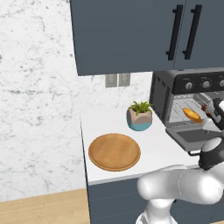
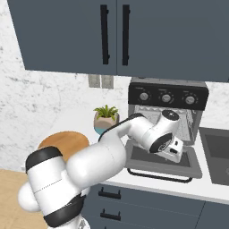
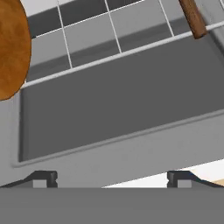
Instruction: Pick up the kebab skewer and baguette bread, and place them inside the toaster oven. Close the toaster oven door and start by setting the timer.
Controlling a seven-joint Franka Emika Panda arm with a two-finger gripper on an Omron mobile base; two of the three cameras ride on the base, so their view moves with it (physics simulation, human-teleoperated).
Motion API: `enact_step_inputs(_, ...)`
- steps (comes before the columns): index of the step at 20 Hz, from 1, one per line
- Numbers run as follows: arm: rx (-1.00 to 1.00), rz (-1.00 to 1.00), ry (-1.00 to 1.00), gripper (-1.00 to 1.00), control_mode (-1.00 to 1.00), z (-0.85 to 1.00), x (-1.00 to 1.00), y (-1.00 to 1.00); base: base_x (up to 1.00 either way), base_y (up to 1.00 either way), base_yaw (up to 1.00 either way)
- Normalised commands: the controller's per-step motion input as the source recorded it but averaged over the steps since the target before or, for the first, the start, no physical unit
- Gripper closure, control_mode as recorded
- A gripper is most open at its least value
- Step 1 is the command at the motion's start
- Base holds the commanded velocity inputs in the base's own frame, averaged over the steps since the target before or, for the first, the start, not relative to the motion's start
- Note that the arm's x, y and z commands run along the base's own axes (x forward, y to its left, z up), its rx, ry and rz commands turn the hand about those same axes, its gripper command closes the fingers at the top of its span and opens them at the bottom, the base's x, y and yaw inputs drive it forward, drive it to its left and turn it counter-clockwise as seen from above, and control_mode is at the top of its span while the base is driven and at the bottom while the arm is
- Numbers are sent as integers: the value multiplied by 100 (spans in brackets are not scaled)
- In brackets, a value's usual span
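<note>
The arm reaches over the dropped oven door (image 2: 163, 162), gripper (image 3: 112, 178) angled down at it, jaws wide and empty; bread (image 1: 192, 114) and skewer (image 3: 192, 17) lie on the rack (image 3: 87, 37).

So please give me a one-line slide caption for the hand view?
Open gripper above the lowered toaster oven door, baguette bread and kebab skewer on the wire rack.

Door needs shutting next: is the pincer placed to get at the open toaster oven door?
Probably yes. The open pincer hovers just above the lowered toaster oven door, with nothing between; baguette bread sits on the rack behind.
</note>
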Motion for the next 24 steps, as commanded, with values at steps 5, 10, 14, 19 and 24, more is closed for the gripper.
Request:
enact_step_inputs(5,-6,0,-5,-100,-100,-18,25,-7,0,0,0)
enact_step_inputs(10,-12,0,-4,-100,-100,-19,16,0,0,0,0)
enact_step_inputs(14,-9,0,-5,-100,-100,-12,18,-3,0,0,0)
enact_step_inputs(19,-2,-6,-4,-100,-100,-7,15,-5,0,0,0)
enact_step_inputs(24,0,-13,-1,-100,-100,-4,23,-1,0,0,0)
